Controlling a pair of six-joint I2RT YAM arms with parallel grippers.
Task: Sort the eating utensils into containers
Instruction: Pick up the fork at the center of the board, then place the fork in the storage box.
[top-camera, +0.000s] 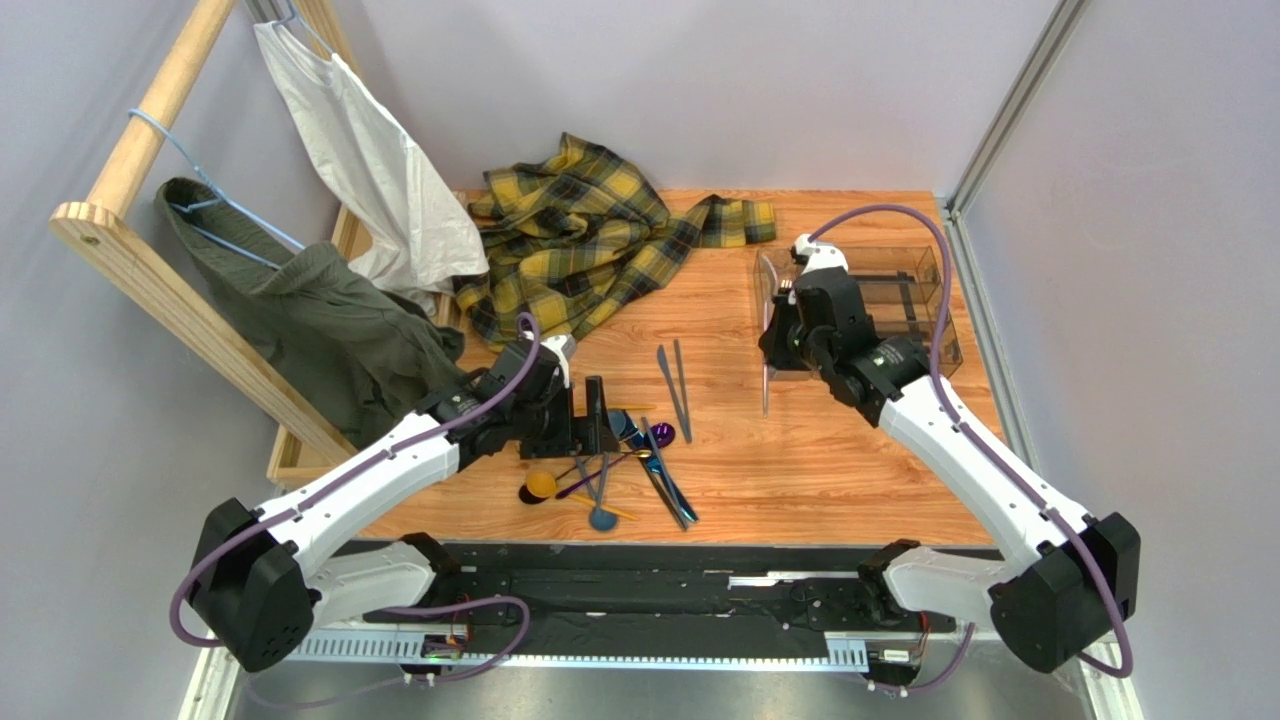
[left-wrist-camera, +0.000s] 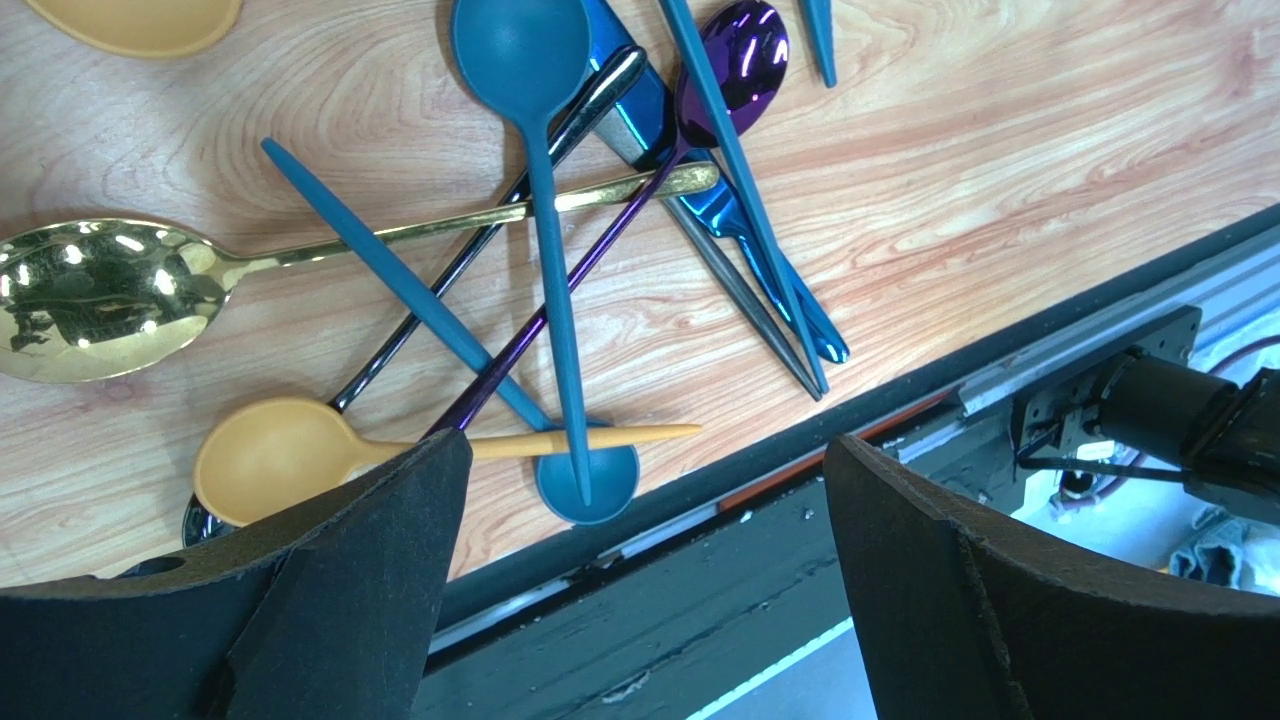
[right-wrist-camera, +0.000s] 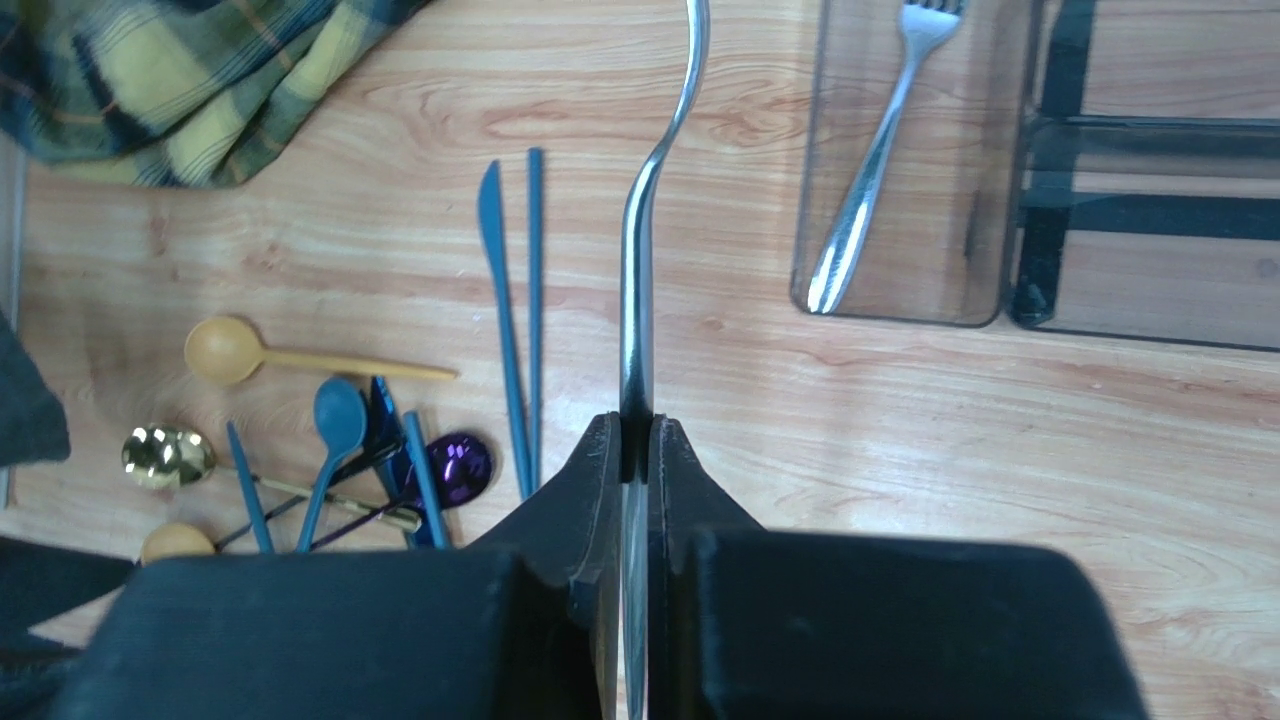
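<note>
My right gripper (right-wrist-camera: 637, 450) is shut on the handle of a silver utensil (right-wrist-camera: 643, 255), seen edge-on and held above the wood left of the clear tray (right-wrist-camera: 1004, 300). One silver fork (right-wrist-camera: 872, 165) lies in the tray's left compartment. From above, the right gripper (top-camera: 771, 356) is by the tray's (top-camera: 935, 353) left side. My left gripper (left-wrist-camera: 646, 578) is open and empty over the back-left part of a utensil pile: teal spoon (left-wrist-camera: 549, 225), gold spoon (left-wrist-camera: 90, 293), purple spoon (left-wrist-camera: 736, 53), yellow spoon (left-wrist-camera: 286, 450). A teal knife (right-wrist-camera: 504, 300) and stick (right-wrist-camera: 535, 270) lie apart from the pile.
A yellow plaid shirt (top-camera: 579, 248) lies at the back of the table. A wooden rack (top-camera: 143, 240) with a green garment (top-camera: 316, 315) and a white one (top-camera: 368, 165) stands at the left. The black rail (top-camera: 676, 578) runs along the front edge.
</note>
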